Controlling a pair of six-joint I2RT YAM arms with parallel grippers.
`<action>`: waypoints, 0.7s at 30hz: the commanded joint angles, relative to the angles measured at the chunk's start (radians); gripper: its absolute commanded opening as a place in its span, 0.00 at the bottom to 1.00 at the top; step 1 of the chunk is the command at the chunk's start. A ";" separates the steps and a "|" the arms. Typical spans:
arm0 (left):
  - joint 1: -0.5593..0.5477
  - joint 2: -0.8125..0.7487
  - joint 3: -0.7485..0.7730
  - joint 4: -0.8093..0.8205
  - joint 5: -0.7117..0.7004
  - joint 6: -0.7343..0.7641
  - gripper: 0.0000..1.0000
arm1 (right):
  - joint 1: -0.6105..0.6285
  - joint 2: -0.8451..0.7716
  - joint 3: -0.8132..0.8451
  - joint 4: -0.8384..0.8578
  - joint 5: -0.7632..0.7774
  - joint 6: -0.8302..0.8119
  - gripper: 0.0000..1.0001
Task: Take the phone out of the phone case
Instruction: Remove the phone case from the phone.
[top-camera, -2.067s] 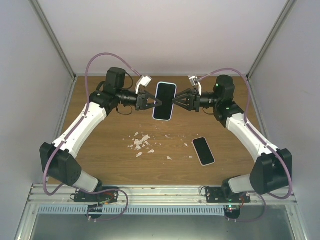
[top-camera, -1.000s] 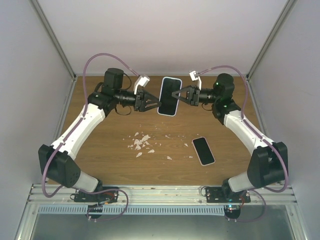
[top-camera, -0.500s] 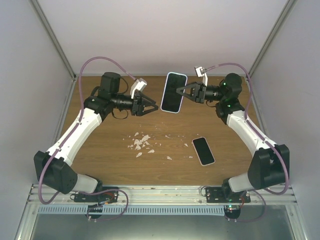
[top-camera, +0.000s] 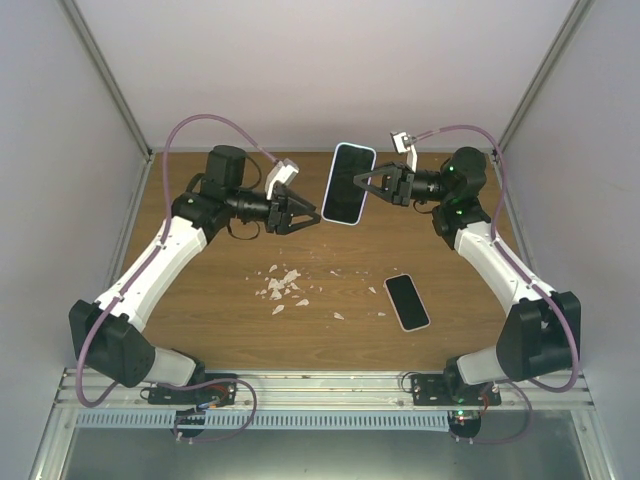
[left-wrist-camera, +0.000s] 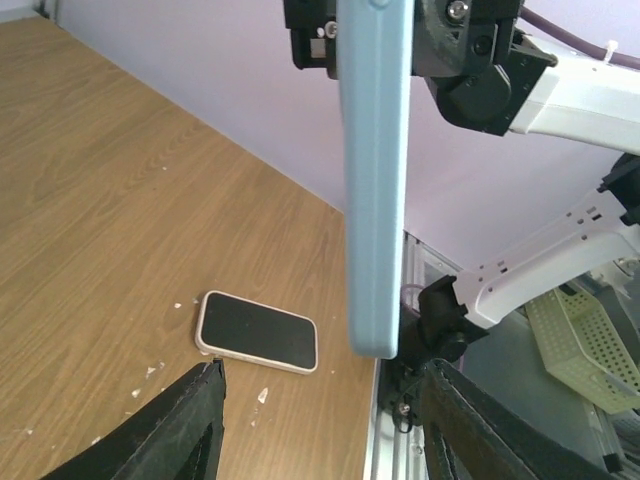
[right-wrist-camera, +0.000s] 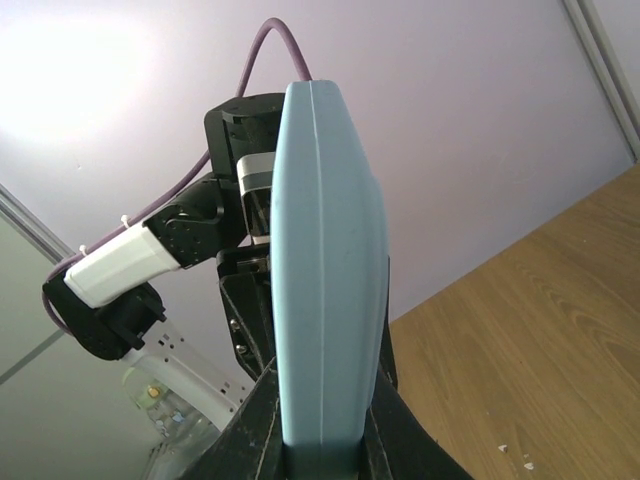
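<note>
1. The right fingers (top-camera: 366, 181) pinch shut on the phone case (left-wrist-camera: 375, 180), aloft at the desk's (top-camera: 220, 300) 12 o'clock; the phone (top-camera: 346, 186) looks seated inside.
2. The left fingers (top-camera: 305, 212), half open and empty, sit at its 8 o'clock; next they must pry an edge.
3. Earlier both gripped it; the left has released.

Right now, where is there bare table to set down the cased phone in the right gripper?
Bare wood lies beneath the cased phone, between the left gripper and right gripper, and along the near edge of the table below the white crumbs. The middle is crowded: crumbs scatter there, with a flat phone lying to their right.
</note>
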 joint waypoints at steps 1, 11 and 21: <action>-0.016 0.013 0.018 0.044 0.039 0.002 0.54 | -0.005 -0.024 0.038 0.047 0.013 0.014 0.00; -0.017 0.050 0.050 0.035 -0.058 -0.016 0.49 | -0.005 -0.033 0.023 0.075 0.006 0.026 0.01; -0.016 0.064 0.045 0.023 -0.163 -0.031 0.45 | 0.000 -0.033 -0.010 0.215 -0.012 0.124 0.00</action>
